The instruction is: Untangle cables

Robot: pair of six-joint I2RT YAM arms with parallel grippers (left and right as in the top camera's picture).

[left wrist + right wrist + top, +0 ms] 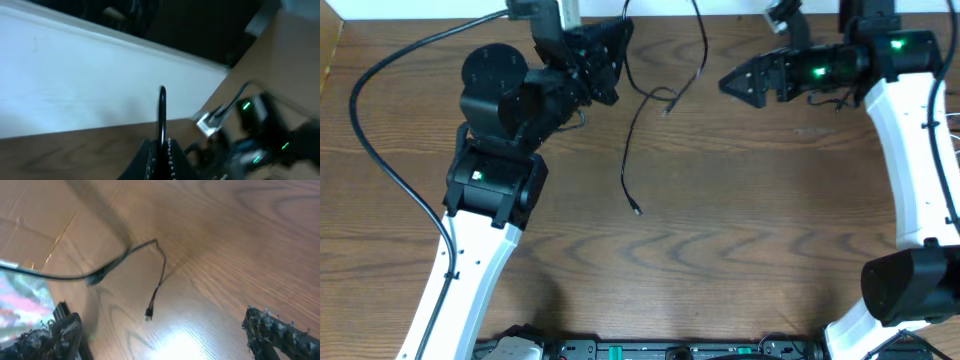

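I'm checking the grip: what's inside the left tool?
A black cable stands up out of the shut left tool. How deep it sits cannot be seen, because the tool covers it.

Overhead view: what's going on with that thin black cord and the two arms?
Two robot arms are working on untangling cables. The left gripper is pinched shut on the black cable and holds it up near the back of the wooden table, so the cord's free plug end hangs down toward the tabletop. The right gripper is open and empty, off to the side of the cord and not touching it.
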